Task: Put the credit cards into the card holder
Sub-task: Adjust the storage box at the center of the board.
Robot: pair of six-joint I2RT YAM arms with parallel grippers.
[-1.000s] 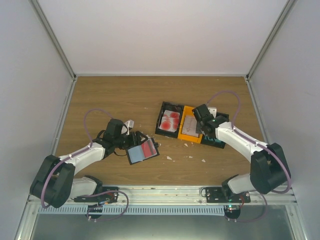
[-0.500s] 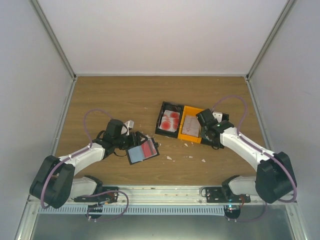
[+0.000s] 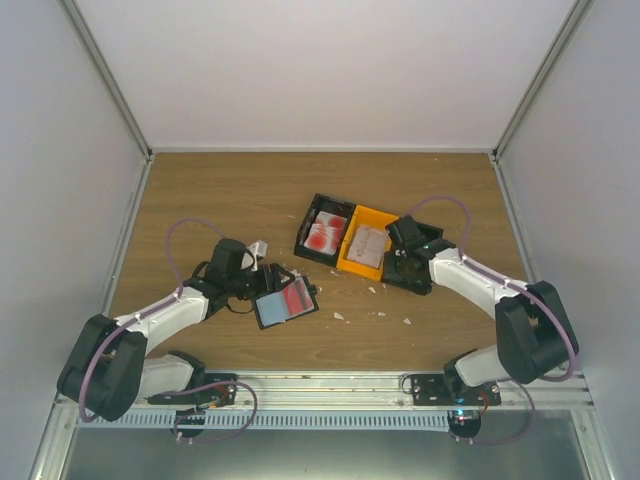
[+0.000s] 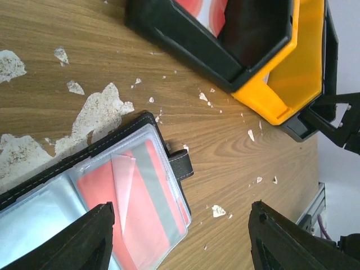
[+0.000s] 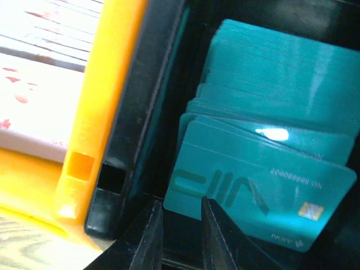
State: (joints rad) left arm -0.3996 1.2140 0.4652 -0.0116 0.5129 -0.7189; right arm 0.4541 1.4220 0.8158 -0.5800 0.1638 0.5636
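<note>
Open card holder with red card; black bin of teal cards
Left gripper wide; right gripper narrow at a card's edge, grip unclear

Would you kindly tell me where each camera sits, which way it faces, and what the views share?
Top external: above and behind the bases, facing down at the table; both arms show.
Left wrist: on the left arm, facing the card holder and orange bin; its fingers show.
Right wrist: on the right arm, facing into a black bin of teal cards; its fingers show.
Shared: all three show the orange bin.
</note>
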